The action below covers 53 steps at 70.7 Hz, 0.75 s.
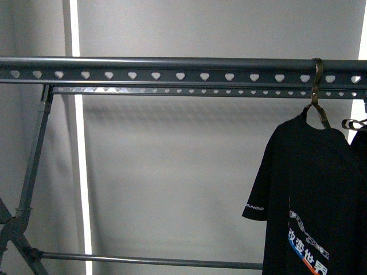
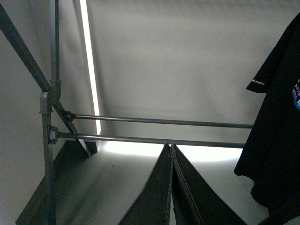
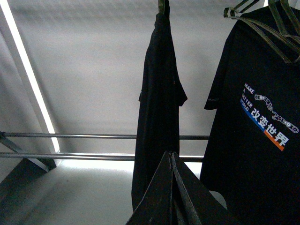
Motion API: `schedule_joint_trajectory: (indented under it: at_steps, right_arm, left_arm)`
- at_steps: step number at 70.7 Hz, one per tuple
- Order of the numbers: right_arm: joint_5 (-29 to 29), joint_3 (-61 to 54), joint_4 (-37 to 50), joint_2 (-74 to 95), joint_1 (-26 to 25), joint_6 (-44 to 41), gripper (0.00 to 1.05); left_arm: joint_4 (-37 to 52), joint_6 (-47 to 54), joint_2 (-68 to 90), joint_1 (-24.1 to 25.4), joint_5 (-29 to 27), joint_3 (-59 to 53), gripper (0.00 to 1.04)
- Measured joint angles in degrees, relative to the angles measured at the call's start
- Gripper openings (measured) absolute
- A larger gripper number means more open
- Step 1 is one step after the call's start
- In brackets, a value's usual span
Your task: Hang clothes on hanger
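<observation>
The dark grey rack's top rail (image 1: 172, 74) with heart-shaped holes runs across the front view. A black T-shirt (image 1: 309, 195) with white lettering and a blue-orange stripe hangs from it on a brass-coloured hanger (image 1: 317, 86) at the right. Its sleeve and side show in the left wrist view (image 2: 276, 117). In the right wrist view a printed black T-shirt (image 3: 262, 122) hangs at one side. My left gripper (image 2: 170, 146) is shut and empty. My right gripper (image 3: 170, 152) is shut and empty, in front of the hanging garments. Neither gripper shows in the front view.
A black garment (image 3: 157, 108) seen edge-on, with no print showing, hangs beside the printed shirt. More hangers (image 3: 276, 14) sit above that shirt. Another hanger (image 1: 354, 122) and dark garment are at the far right. The rack's slanted leg (image 1: 31, 172) and lower rails (image 2: 159, 122) lie left and below.
</observation>
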Motion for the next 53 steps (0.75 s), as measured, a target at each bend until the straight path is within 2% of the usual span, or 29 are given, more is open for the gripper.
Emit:
schedule_joint_trajectory:
  at_steps: [7, 43, 53]
  right_arm:
    - [0.0, -0.8, -6.9, -6.4, 0.0, 0.0, 0.02]
    - [-0.2, -4.4, -6.9, -11.3, 0.0, -0.1, 0.03]
    - [-0.2, -4.4, -6.9, -11.3, 0.0, -0.1, 0.27]
  left_arm:
    - [0.0, 0.0, 0.0, 0.0, 0.0, 0.0, 0.04]
    - [0.0, 0.0, 0.0, 0.0, 0.0, 0.0, 0.04]
    - [0.0, 0.0, 0.0, 0.0, 0.0, 0.0, 0.30]
